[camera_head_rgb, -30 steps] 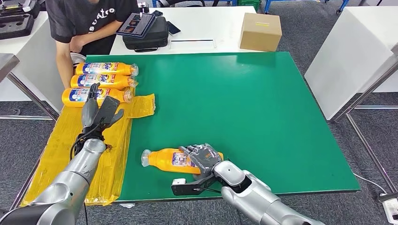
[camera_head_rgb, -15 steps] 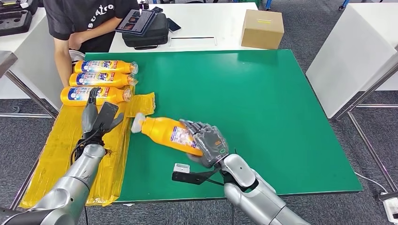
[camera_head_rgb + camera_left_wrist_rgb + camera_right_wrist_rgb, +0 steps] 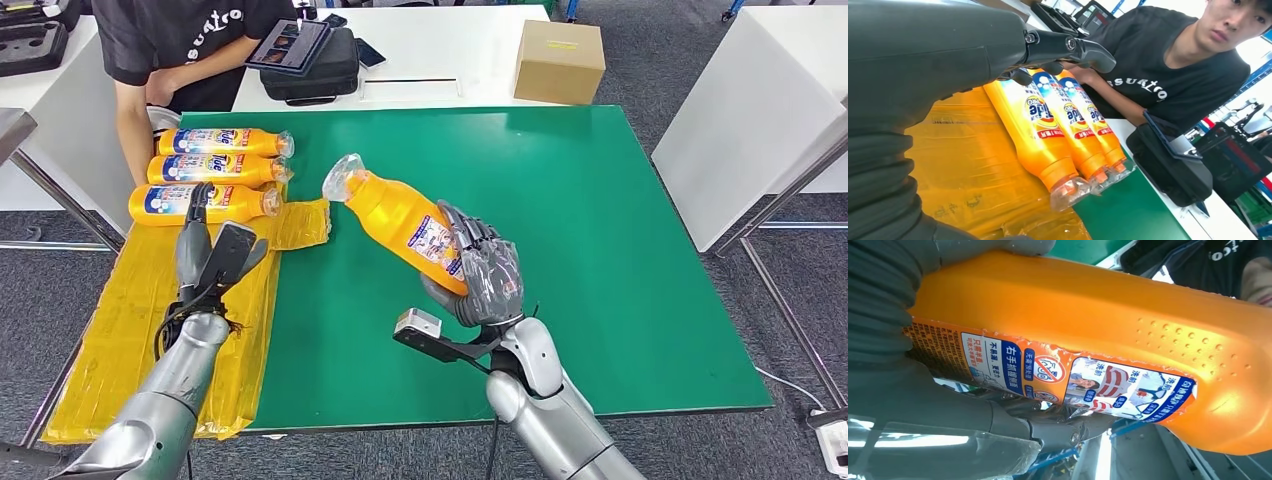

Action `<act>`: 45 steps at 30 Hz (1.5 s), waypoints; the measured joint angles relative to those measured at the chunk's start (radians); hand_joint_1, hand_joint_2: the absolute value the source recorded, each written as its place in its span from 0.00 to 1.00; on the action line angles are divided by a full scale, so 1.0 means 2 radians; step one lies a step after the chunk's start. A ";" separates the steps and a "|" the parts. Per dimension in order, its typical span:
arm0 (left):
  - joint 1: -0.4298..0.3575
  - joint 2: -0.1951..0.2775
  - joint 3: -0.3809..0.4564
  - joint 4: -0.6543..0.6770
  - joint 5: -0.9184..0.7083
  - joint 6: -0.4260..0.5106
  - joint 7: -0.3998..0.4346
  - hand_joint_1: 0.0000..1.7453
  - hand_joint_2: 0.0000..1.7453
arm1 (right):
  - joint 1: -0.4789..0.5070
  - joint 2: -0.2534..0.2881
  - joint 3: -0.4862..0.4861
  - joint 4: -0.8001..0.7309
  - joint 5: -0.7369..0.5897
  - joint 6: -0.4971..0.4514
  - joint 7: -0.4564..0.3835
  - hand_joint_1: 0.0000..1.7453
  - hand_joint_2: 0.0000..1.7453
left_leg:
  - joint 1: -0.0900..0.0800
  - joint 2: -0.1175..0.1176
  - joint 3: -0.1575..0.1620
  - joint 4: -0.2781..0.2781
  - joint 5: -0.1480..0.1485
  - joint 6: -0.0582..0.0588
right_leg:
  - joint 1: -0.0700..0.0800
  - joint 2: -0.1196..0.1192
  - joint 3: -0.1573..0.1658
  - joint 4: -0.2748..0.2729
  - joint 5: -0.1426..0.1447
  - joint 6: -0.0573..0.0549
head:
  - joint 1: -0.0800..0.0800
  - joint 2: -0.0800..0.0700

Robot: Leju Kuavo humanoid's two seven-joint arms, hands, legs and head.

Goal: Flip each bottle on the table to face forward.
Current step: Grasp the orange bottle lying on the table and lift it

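Observation:
My right hand point(image 3: 480, 278) grips an orange bottle point(image 3: 405, 222) by its lower body and holds it in the air above the green table point(image 3: 600, 220), tilted, with its clear-wrapped cap up and to the left. Its back label with small print faces the camera point(image 3: 1058, 372). Three more orange bottles point(image 3: 210, 172) lie side by side at the table's far left corner, front labels up, caps to the right point(image 3: 1068, 135). My left hand point(image 3: 212, 250) hovers with its fingers apart just in front of the nearest one and holds nothing.
Yellow plastic sheeting point(image 3: 150, 330) covers the table's left edge. A person in a black shirt point(image 3: 190, 50) sits behind the three bottles. On the white table behind are a black bag with a tablet point(image 3: 305, 65) and a cardboard box point(image 3: 558, 62).
My right hand has lifted the orange bottle off the table's front and raised it up and back, tilting it cap-up. My left hand has hardly moved.

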 joint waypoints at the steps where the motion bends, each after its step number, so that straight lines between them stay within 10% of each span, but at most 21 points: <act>1: 0.001 0.000 0.000 -0.002 0.001 0.000 0.000 0.00 1.00 | 0.000 0.001 -0.001 0.001 0.000 0.000 0.000 1.00 1.00 | 0.000 0.000 0.000 0.000 0.000 0.000 | 0.000 0.000 0.000 0.000 0.000 0.000 | 0.000 0.000; 8: 0.015 -0.005 -0.007 -0.028 0.027 -0.037 -0.001 0.00 1.00 | 0.011 0.015 -0.028 0.008 -0.004 -0.008 -0.025 1.00 1.00 | 0.000 0.000 0.000 0.000 0.000 0.000 | 0.000 0.000 0.000 0.000 0.000 0.000 | 0.000 0.000; 22: 0.089 -0.020 -0.118 -0.218 0.229 -0.338 0.070 0.00 1.00 | -0.037 0.125 -0.240 0.164 -0.041 -0.009 -0.274 1.00 1.00 | 0.000 0.000 -0.001 0.000 0.000 0.000 | 0.000 -0.001 -0.001 0.000 0.000 0.000 | 0.000 0.000; 30: 0.114 -0.019 -0.169 -0.291 0.285 -0.366 0.084 0.00 1.00 | -0.073 0.142 -0.242 0.239 -0.259 0.080 -0.288 1.00 1.00 | 0.000 0.000 -0.002 0.000 0.000 0.000 | 0.000 -0.001 -0.001 0.000 0.000 0.000 | 0.000 0.000; 45: 0.117 -0.017 -0.203 -0.310 0.300 -0.360 0.081 0.00 1.00 | -0.094 0.150 -0.186 0.298 -0.286 0.089 -0.289 1.00 1.00 | 0.000 -0.001 -0.002 0.000 0.000 0.000 | 0.000 -0.001 -0.001 0.000 0.000 0.000 | 0.000 0.000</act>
